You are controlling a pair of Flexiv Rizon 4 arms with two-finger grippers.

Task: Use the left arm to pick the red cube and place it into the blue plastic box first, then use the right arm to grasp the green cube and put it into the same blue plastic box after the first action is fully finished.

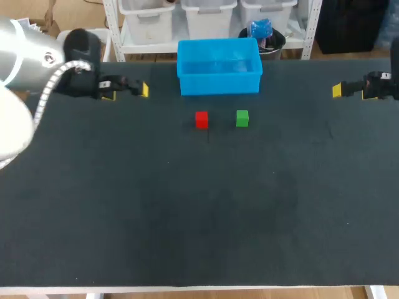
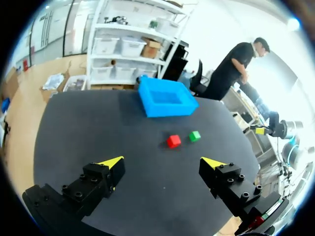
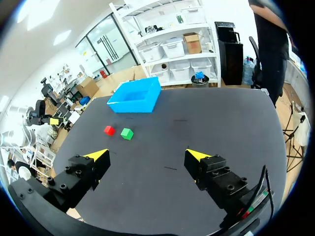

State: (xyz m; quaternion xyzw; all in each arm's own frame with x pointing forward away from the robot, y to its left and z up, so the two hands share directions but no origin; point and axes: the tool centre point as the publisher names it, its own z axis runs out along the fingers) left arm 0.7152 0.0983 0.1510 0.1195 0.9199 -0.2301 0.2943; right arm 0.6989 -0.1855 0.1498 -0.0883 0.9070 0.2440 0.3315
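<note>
A small red cube (image 1: 201,119) lies on the black table, with a green cube (image 1: 242,118) just to its right. Behind both stands the blue plastic box (image 1: 219,66), holding nothing I can see. My left gripper (image 1: 128,89) hangs open at the far left, well away from the cubes. At the far right my right gripper (image 1: 349,91) is open too. From the left wrist, the red cube (image 2: 173,141), green cube (image 2: 195,135) and box (image 2: 166,97) lie ahead of my open gripper (image 2: 164,164). The right wrist view shows the red cube (image 3: 109,130), green cube (image 3: 127,133) and box (image 3: 136,96) ahead of its open gripper (image 3: 147,157).
The black table (image 1: 187,212) stretches wide in front of the cubes, its front edge near the bottom of the head view. The blue box stands close to the table's back edge.
</note>
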